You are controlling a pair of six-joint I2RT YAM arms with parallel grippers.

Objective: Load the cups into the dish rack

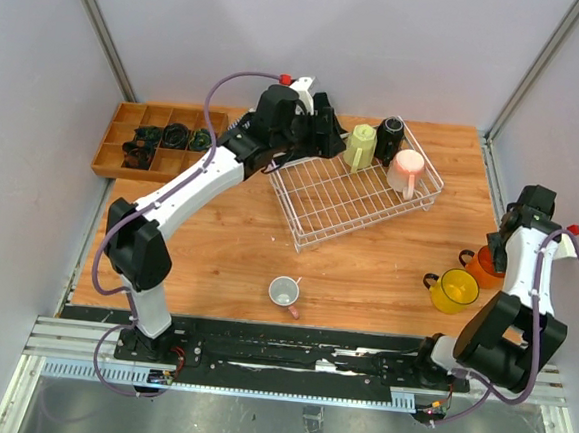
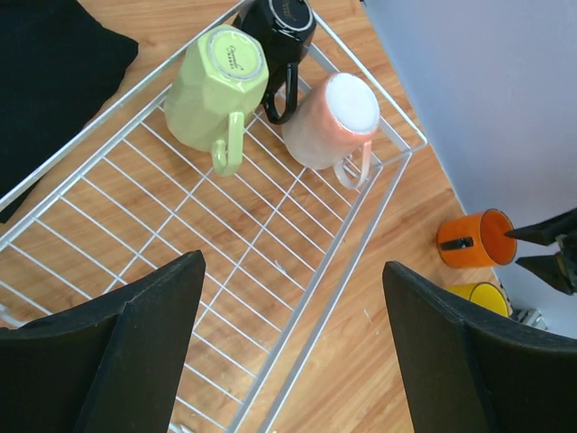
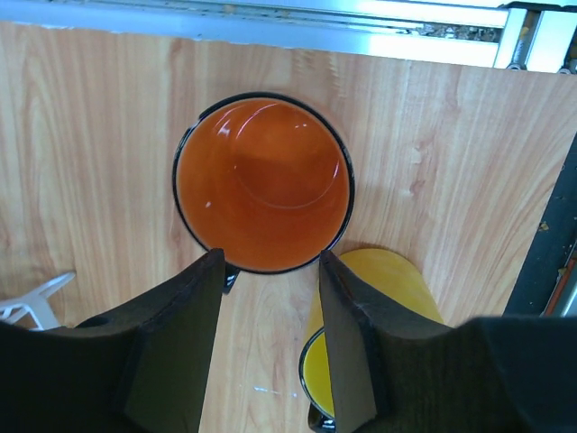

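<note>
- left gripper [image 2: 293, 284] wide open over dish rack [image 2: 382, 194]
- yellow-green mug [image 2: 212, 86], black mug [image 2: 279, 36], pink mug [image 2: 329, 122] at rack's far-right end
- right gripper [image 3: 270, 289] half open over orange mug [image 3: 261, 180], gripping nothing

Top external: high above and behind arm bases, faces down and forward, far off. Whole table [image 1: 365, 273] in frame, its near edge at bottom.

Left wrist: close over dish rack [image 2: 225, 234] by far edge, looks down and slantwise toward right edge.

Right wrist: very close, straight down on orange mug [image 3: 261, 180] near right edge.

All three views share orange mug and yellow mug [image 3: 379, 298]. Top external and left wrist share dish rack.
</note>
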